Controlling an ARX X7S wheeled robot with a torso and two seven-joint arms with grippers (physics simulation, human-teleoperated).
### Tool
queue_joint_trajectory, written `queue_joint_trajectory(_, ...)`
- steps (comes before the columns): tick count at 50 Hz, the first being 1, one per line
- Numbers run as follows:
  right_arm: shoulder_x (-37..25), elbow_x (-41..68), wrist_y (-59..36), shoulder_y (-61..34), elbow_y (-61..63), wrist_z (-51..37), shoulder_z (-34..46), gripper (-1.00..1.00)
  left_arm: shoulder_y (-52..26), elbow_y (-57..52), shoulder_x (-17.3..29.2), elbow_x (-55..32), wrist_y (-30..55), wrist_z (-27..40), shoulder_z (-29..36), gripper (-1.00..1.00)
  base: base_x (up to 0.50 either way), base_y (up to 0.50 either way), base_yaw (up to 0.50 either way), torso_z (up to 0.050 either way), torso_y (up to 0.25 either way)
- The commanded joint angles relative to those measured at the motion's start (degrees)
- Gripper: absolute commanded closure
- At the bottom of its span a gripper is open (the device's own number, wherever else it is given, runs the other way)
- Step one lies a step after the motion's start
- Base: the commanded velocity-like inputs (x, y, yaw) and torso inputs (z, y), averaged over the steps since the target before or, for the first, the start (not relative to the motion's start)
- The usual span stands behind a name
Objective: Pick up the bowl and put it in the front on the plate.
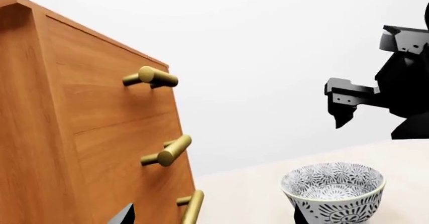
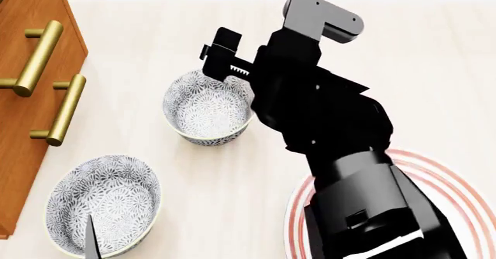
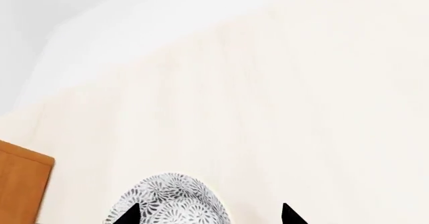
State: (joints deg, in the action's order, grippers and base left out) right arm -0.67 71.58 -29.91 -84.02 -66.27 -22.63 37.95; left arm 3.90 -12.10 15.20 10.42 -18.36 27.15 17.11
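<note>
Two white bowls with a grey floral pattern stand on the pale table. The farther bowl (image 2: 208, 109) (image 3: 168, 200) lies under my right gripper (image 2: 226, 73) (image 3: 209, 215), which hovers just above its far rim, open and holding nothing. The nearer bowl (image 2: 104, 204) sits front left by the cabinet, and one fingertip (image 2: 92, 236) of my left gripper (image 1: 211, 219) shows over it. The left gripper is open and empty. In the left wrist view a bowl (image 1: 333, 189) stands beside one fingertip, with the right gripper (image 1: 345, 103) above it. The red-ringed plate (image 2: 443, 175) lies front right, mostly hidden by my right arm.
A wooden drawer cabinet (image 2: 23, 85) (image 1: 80, 133) with brass bar handles (image 2: 35, 58) (image 1: 150, 77) stands along the left edge of the table, close to the nearer bowl. Pale tabletop (image 3: 268, 108) stretches beyond and to the right of the bowls.
</note>
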Motion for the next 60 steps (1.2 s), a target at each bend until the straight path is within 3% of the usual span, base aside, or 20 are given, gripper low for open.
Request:
queue_joint_trajectory(1,0.4,5.4,2.8,1.0,-1.1,-0.8,5.7,-1.00,-0.2,0.4,-0.3,-0.2,0.3,-0.6,-0.3,-1.00,0.00,0.00,0.00,0.000,0.000)
queue_joint_trajectory(35,-0.1,9.6,3.0,5.6,3.9,-3.3,9.4,-1.00,-0.4,0.6,0.4,-0.9,0.5,-0.3,0.8,-1.00,0.00,0.00,0.00,0.000,0.000)
queue_joint_trajectory(48,0.6,10.1,5.8,5.6,3.1,-1.8,17.5,-1.00,-0.6,0.5,0.6,-1.5,0.9,0.1,0.7,-1.00,0.00,0.00,0.00,0.000,0.000)
queue_joint_trajectory(60,0.6,19.1,8.7,4.9,2.0,-1.5,27.3,-1.00,-0.8,0.8,0.7,-2.1,1.0,0.2,0.9,-1.00,0.00,0.00,0.00,0.000,0.000)
